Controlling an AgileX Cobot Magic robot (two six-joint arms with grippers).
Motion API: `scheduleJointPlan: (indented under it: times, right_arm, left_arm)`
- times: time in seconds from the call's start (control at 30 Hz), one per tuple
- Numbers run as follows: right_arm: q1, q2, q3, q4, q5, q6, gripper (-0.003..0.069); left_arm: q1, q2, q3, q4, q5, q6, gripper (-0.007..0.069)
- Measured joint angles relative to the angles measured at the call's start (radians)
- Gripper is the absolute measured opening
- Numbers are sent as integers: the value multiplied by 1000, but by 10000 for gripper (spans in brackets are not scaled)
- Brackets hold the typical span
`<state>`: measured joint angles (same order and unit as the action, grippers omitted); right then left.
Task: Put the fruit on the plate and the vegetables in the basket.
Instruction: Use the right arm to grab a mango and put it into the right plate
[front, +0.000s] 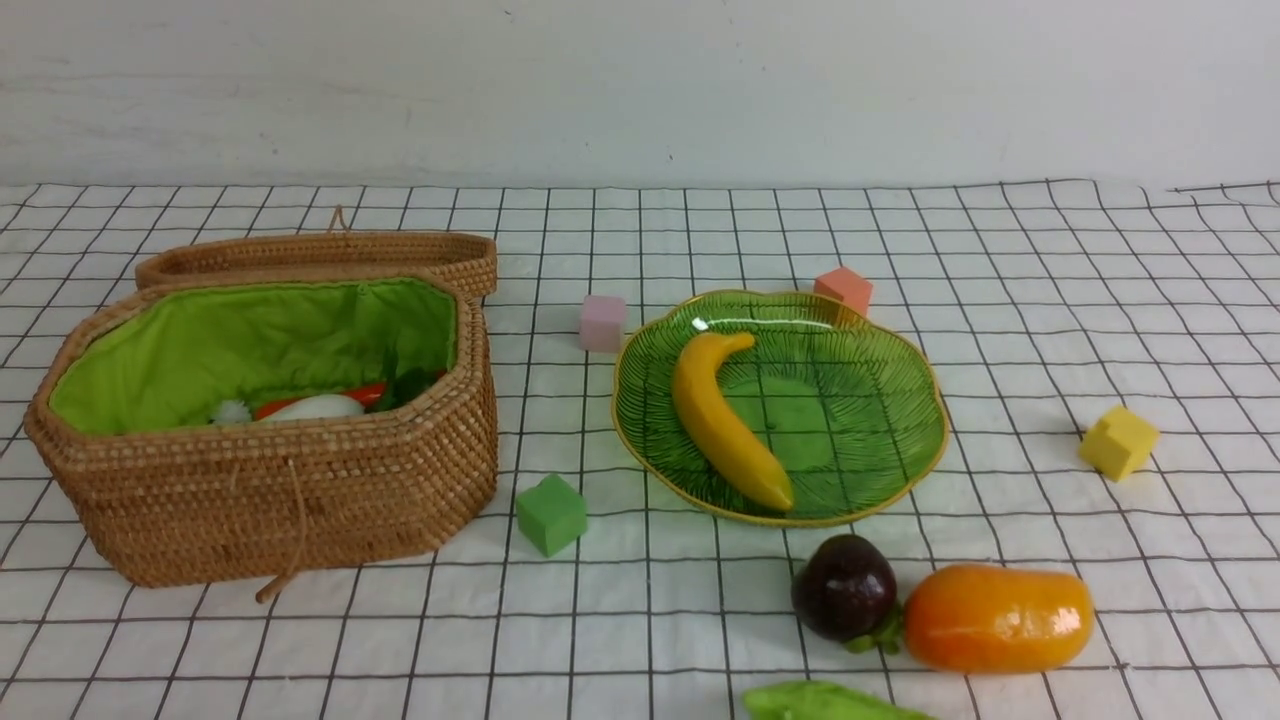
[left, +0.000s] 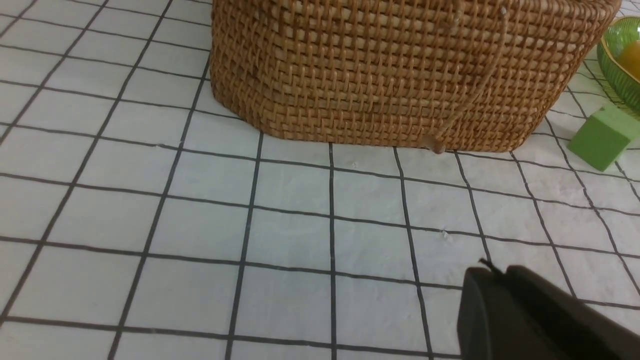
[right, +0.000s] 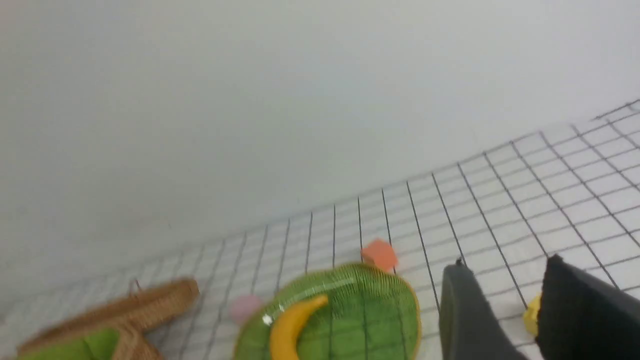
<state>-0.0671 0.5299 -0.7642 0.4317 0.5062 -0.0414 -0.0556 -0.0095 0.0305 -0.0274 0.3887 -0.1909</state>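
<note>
Left gripper (left: 495, 280) with jaws pressed together, right gripper (right: 506, 272) with jaws parted

Banana (front: 725, 420) on plate (front: 930, 440); radish (front: 315, 407) in basket (front: 270, 500); mango (front: 998, 617) beside purple fruit (front: 843, 587).

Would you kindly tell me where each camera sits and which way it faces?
Front view: between the arms, facing forward across basket and plate to the wall; no arm shows.
Left wrist view: low, facing the basket's side; left gripper at the edge.
Right wrist view: higher, tilted toward the wall; right gripper open.
Shared: front and right wrist both show banana on plate.
</note>
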Motion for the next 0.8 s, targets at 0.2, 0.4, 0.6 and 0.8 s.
scheduleJointPlan:
  times: [0.2, 0.4, 0.6, 0.8]
  right_arm:
    - [202, 379, -82, -111, 44, -236, 242]
    - [323, 644, -120, -185, 197, -442, 242]
    - [326, 855, -275, -177, 318, -492, 286]
    - [352, 971, -299, -282, 382, -706, 500]
  left_arm:
    - [0, 0, 0, 0, 0, 0, 29]
    - [0, 0, 0, 0, 0, 0, 32]
    - [0, 0, 0, 0, 0, 0, 36]
    - [0, 0, 0, 0, 0, 0, 41]
